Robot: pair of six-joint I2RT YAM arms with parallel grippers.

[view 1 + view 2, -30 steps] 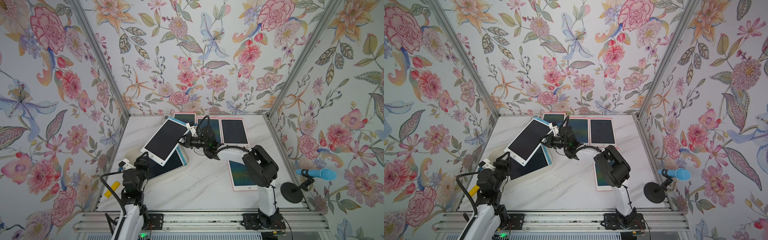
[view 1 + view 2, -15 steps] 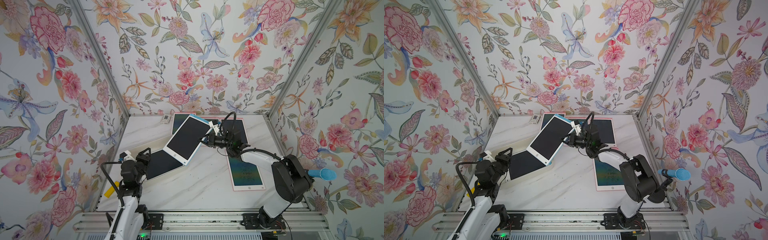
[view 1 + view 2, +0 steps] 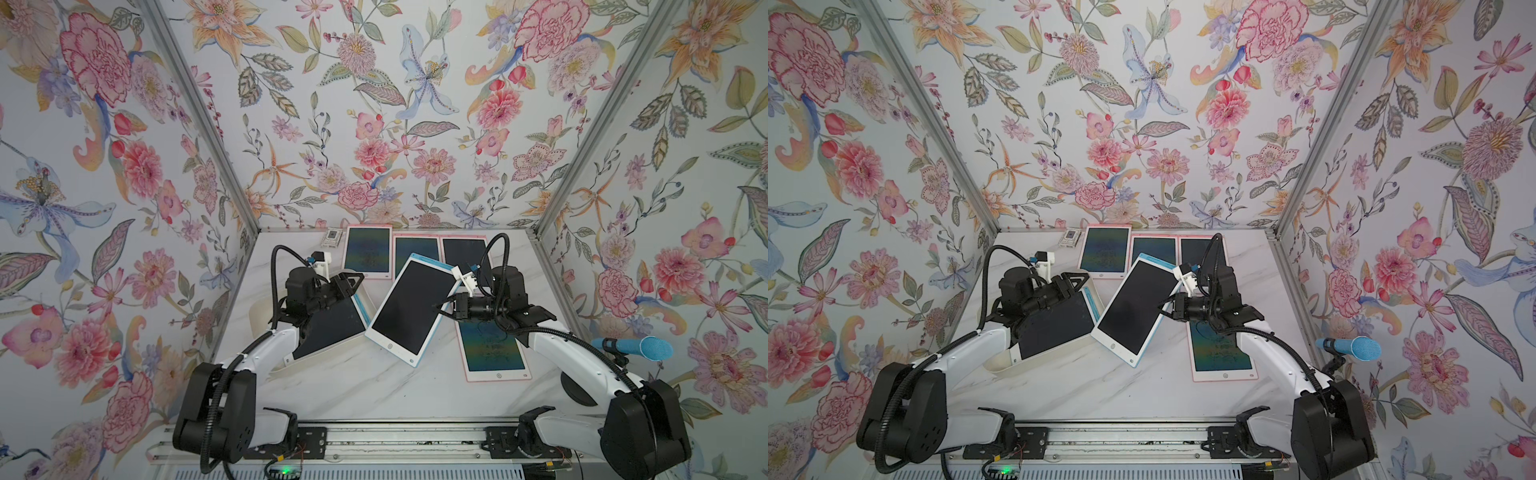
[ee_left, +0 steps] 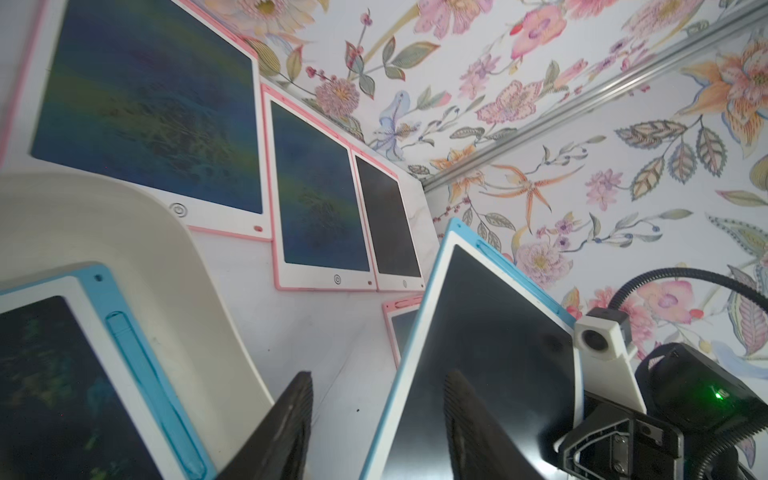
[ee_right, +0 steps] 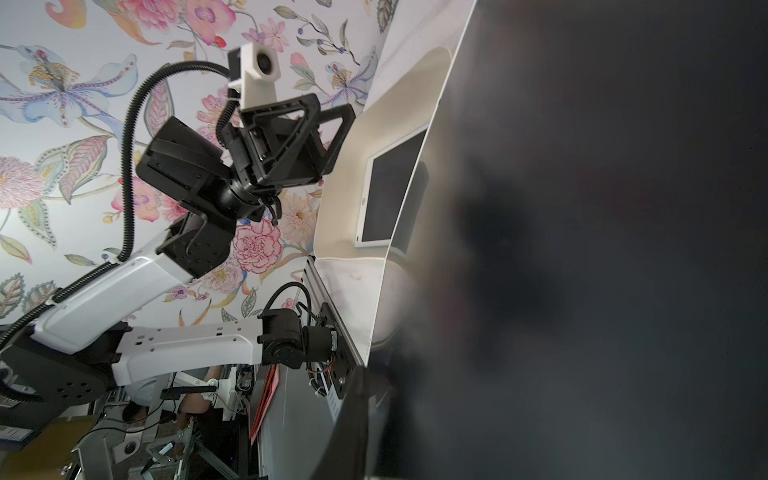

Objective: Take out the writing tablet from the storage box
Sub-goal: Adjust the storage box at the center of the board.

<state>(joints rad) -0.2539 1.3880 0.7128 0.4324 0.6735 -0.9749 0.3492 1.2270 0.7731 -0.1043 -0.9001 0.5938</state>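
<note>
Pink tablets (image 3: 368,257) number four, blue tablets (image 3: 409,309) two.

Blue-edged tablet (image 3: 409,309) is out of the box (image 3: 261,313)
It's tilted, blank dark screen up, just beside that shallow cream box.

- A white marble-look table (image 3: 353,386) carries the rest.
- Three tablets lie flat in a row along its far edge. The left pink tablet (image 3: 368,253) is in full view, its screen showing a blue-green sheen. The middle pink tablet (image 3: 415,249) and the right pink tablet (image 3: 461,249) each have the near end hidden.
- A fourth pink tablet (image 3: 492,353) lies flat towards the table's right side, button end to the front.
- A small grey-white card (image 3: 332,238) (dark square on its face) lies just beside the left pink tablet.
- A blue microphone (image 3: 640,348) sits roughly level on a black stand (image 3: 575,390) at the right.
- Floral wallpaper (image 3: 374,124) covers the three walls, with grey metal posts (image 3: 200,116) in the corners.
</note>
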